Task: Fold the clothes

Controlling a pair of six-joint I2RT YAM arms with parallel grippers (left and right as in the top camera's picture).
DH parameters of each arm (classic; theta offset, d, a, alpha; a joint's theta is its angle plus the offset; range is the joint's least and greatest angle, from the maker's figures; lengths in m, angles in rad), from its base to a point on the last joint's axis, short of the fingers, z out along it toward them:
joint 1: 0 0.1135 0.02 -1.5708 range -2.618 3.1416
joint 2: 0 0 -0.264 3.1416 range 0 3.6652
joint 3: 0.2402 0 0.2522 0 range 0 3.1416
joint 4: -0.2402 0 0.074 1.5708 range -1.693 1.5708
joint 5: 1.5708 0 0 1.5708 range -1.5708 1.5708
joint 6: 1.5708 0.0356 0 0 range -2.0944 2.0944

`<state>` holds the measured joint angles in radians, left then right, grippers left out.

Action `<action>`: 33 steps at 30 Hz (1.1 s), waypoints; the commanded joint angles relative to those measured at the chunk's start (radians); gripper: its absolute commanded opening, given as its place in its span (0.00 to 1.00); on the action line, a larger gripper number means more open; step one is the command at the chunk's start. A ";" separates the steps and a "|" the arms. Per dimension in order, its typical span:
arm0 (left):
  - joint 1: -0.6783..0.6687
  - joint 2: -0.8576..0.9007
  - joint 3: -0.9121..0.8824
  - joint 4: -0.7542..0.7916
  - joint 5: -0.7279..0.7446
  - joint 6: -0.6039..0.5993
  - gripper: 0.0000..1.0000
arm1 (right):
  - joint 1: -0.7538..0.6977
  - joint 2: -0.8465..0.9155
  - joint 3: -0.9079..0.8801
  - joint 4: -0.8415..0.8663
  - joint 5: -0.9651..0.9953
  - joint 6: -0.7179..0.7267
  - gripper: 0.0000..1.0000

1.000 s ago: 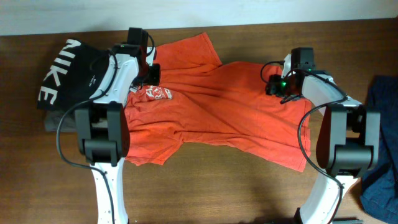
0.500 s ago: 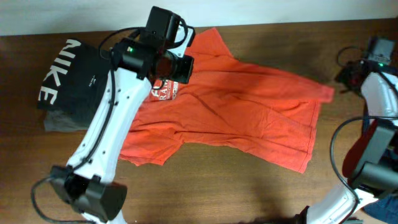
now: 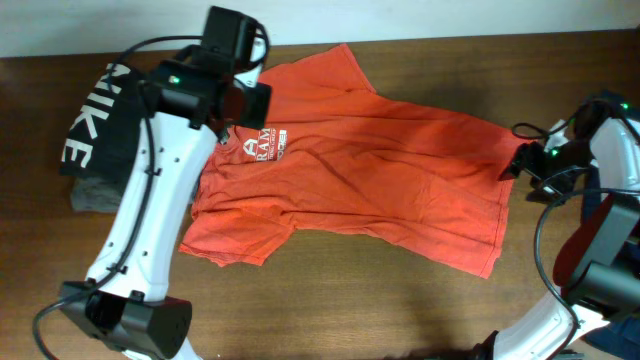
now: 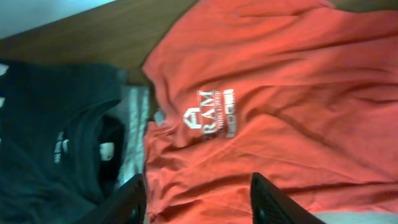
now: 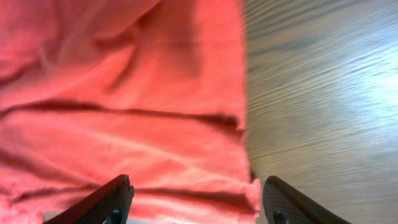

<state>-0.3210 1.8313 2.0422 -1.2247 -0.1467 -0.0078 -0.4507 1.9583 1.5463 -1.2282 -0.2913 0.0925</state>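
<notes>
The clothes, a red-orange T-shirt (image 3: 370,175), lie spread face up on the wooden table, with the white chest logo (image 3: 262,146) near the left arm. My left gripper (image 3: 250,103) hovers over the collar side, and in the left wrist view the logo (image 4: 216,116) lies ahead of the open left gripper (image 4: 199,202), with nothing between the fingers. My right gripper (image 3: 524,162) is at the shirt's right edge. In the right wrist view the open right gripper (image 5: 196,200) straddles the shirt (image 5: 124,93) at its edge without pinching it.
A black garment with white NIKE letters (image 3: 100,120) lies at the table's left end on a grey garment (image 3: 92,196), the grey one touching the shirt's left side. Blue cloth (image 3: 628,325) shows at the right edge. Bare wood (image 3: 400,300) runs along the front.
The shirt has been drawn out flatter towards the right. The left arm swung up over the collar area. The right gripper went far right, then came back to the shirt's right edge.
</notes>
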 commanded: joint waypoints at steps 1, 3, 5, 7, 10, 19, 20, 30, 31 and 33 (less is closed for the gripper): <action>0.039 0.003 0.006 -0.019 0.005 0.012 0.56 | 0.092 -0.030 0.002 -0.032 -0.067 -0.080 0.72; 0.055 0.003 0.006 -0.041 0.005 0.012 0.57 | 0.140 -0.030 0.002 -0.035 -0.052 -0.085 0.72; 0.076 0.003 0.005 -0.052 0.034 0.012 0.57 | 0.186 -0.030 0.002 -0.010 -0.017 -0.042 0.73; 0.093 0.006 0.004 -0.051 0.081 0.013 0.57 | 0.212 -0.030 0.002 0.033 0.066 0.040 0.73; 0.122 0.023 0.003 -0.055 0.158 0.016 0.56 | 0.228 -0.020 0.001 0.159 0.131 0.109 0.38; 0.094 0.130 0.002 -0.097 0.264 0.066 0.54 | 0.229 0.108 0.001 0.398 0.127 0.156 0.04; 0.085 0.148 0.002 -0.097 0.264 0.066 0.50 | 0.229 0.134 0.001 0.441 0.126 0.156 0.04; 0.061 0.210 0.002 -0.093 0.263 0.066 0.50 | 0.229 0.320 0.002 0.596 0.124 0.268 0.04; 0.061 0.210 0.002 -0.093 0.263 0.066 0.50 | 0.229 0.344 0.002 0.618 0.124 0.295 0.04; 0.061 0.210 0.002 -0.095 0.264 0.066 0.50 | 0.229 0.399 0.002 0.676 0.123 0.357 0.04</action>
<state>-0.2615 2.0369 2.0422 -1.3197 0.1020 0.0418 -0.2245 2.2101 1.5719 -0.5877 -0.1967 0.3393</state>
